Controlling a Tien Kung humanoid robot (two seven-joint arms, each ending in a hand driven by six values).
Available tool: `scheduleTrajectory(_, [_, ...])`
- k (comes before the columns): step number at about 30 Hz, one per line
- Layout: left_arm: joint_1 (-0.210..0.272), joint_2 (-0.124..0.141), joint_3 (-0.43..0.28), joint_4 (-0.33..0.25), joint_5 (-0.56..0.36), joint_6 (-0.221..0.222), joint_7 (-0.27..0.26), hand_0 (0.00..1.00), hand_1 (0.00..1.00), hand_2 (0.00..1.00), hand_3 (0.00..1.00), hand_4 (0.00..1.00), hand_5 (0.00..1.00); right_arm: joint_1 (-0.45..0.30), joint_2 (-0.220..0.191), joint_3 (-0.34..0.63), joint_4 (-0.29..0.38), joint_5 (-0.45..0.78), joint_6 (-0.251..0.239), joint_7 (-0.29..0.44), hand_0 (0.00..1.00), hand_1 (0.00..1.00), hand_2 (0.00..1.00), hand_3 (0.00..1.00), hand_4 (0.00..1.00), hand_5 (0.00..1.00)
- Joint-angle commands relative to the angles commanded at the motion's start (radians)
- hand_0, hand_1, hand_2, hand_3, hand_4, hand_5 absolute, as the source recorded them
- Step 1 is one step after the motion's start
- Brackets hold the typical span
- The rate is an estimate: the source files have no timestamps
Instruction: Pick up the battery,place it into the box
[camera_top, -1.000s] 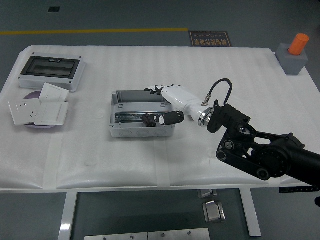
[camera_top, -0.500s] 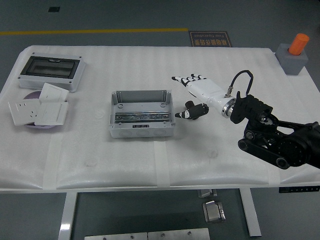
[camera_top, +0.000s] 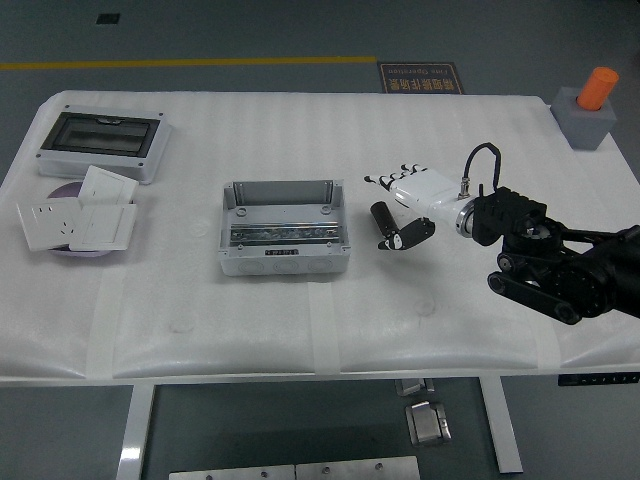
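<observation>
Battery (camera_top: 382, 221): dark cylinder, lying on the bench (camera_top: 300, 320) just right of the box, outside it; long axis running roughly front to back; partly overlapped at its near right end by the thumb of the robot hand

Robot hand (camera_top: 405, 205), right: white palm, black-tipped fingers (camera_top: 388, 180) spread and stretched leftward above and behind the battery; thumb angled down beside the battery's near end; whether thumb touches battery cannot be told; fingers not closed round it; hand open, holding nothing; black arm entering from the right edge, cable looped over the wrist

Box (camera_top: 285, 228): grey, open-topped, rectangular, at bench centre; metal rail running across its inside; nothing else seen inside; just left of the battery, apart from it

Bench: white, covered with padded sheeting, near edge at bottom

Enclosure (camera_top: 102, 143): grey case with dark clear lid, far left corner of bench

Sockets (camera_top: 78, 215): white wall plates, overlapping one another, left side of bench below the enclosure, resting on a purplish disc (camera_top: 62, 190)

Block (camera_top: 585, 122): grey, far right corner of bench, with an orange cylinder (camera_top: 599, 88) standing tilted on top
</observation>
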Motion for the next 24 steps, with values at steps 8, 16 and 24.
scheduleTrajectory(8, [-0.004, 0.001, 0.009, 0.000, -0.003, -0.001, -0.003, 0.608, 0.645, 0.418, 0.480, 0.443, 0.427, 0.019, 0.025, 0.018, -0.049, 0.000, 0.030, 0.007, 0.975, 0.806, 0.866, 0.998, 0.903, 0.448])
scheduleTrajectory(16, [-0.013, 0.008, 0.031, 0.000, -0.015, -0.002, -0.009, 0.609, 0.645, 0.418, 0.480, 0.443, 0.426, 0.021, 0.048, 0.056, -0.100, -0.030, 0.081, 0.020, 0.973, 0.794, 0.860, 0.995, 0.894, 0.448])
scheduleTrajectory(24, [-0.014, 0.009, 0.051, 0.000, -0.031, -0.003, -0.014, 0.609, 0.645, 0.417, 0.481, 0.443, 0.427, 0.008, 0.065, 0.097, -0.118, -0.083, 0.141, 0.028, 0.965, 0.786, 0.855, 0.986, 0.882, 0.445])
